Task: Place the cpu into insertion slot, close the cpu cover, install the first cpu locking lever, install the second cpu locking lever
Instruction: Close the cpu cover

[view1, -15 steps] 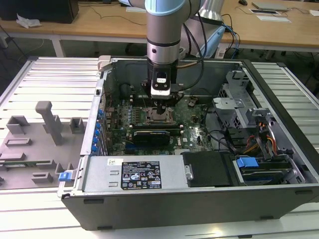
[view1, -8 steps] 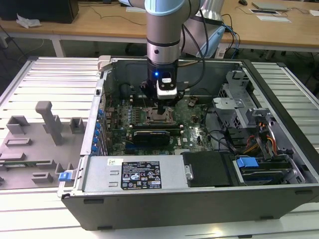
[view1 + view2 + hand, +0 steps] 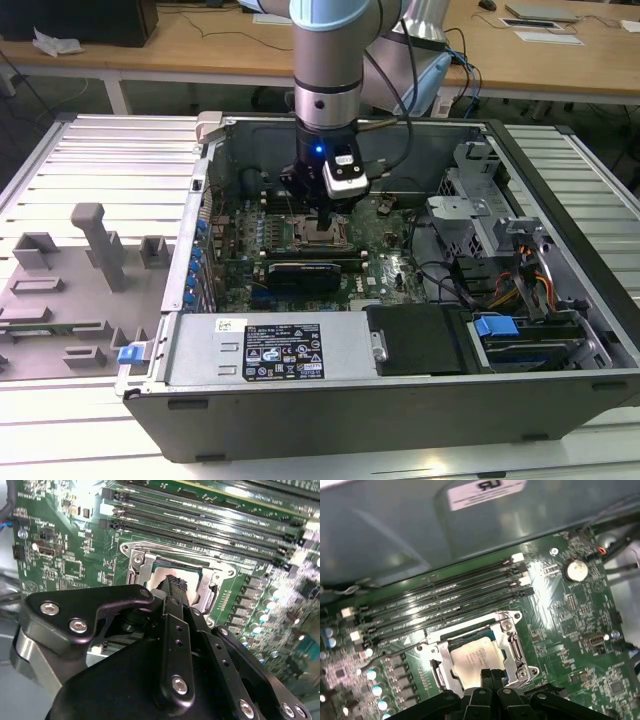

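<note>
1. Wooden desks (image 3: 200,50) line the back of the room, and nearer the camera a white slatted tabletop (image 3: 90,170) carries an open computer case (image 3: 300,400).
2. The cpu (image 3: 472,657) lies flat in the insertion slot (image 3: 318,238), directly under the gripper's (image 3: 489,676) tips. Its silvery top faces up, and being square it has no long axis to line up with.
3. Around the cpu, the cpu cover (image 3: 512,645) looks lowered, with the chip showing through its window. Whether the cover is pressed fully flat cannot be told.
4. The gripper has its fingers drawn together with nothing seen between them, and in both wrist views the tips point down at the cpu's near edge. Whether they touch it is unclear.
5. Beyond the gripper's tips, long black memory slots (image 3: 445,605) run across the green circuit board (image 3: 570,615).
6. Above the gripper, the single arm (image 3: 325,60) drops straight into the case.
</note>
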Controlling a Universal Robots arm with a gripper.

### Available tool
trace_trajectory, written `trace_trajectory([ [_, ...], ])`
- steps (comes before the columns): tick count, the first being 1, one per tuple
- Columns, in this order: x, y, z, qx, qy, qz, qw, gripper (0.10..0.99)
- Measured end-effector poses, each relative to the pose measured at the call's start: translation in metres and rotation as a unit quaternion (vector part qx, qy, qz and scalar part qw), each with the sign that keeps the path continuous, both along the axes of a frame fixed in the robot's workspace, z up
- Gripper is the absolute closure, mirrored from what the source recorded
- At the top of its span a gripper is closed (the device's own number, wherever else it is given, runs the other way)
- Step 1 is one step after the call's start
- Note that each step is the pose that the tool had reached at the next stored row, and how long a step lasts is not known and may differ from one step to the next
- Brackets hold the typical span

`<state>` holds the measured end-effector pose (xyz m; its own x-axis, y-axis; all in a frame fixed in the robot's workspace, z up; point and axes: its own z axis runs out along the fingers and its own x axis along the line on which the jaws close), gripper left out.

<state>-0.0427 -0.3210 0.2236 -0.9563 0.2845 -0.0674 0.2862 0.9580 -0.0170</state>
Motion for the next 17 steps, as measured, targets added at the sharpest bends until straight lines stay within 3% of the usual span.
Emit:
trace_trajectory([
  [7,0.0000,0.0003,-0.0001,-0.0049,0.0000,0.056,0.9984,0.980],
  [10,0.0000,0.0003,-0.0001,-0.0048,-0.0001,0.056,0.9984,0.980],
  [15,-0.0005,0.0003,-0.0022,0.0049,-0.0009,0.068,0.9976,0.980],
  [17,-0.0005,0.0003,-0.0028,0.0049,-0.0007,0.095,0.9955,0.980],
])
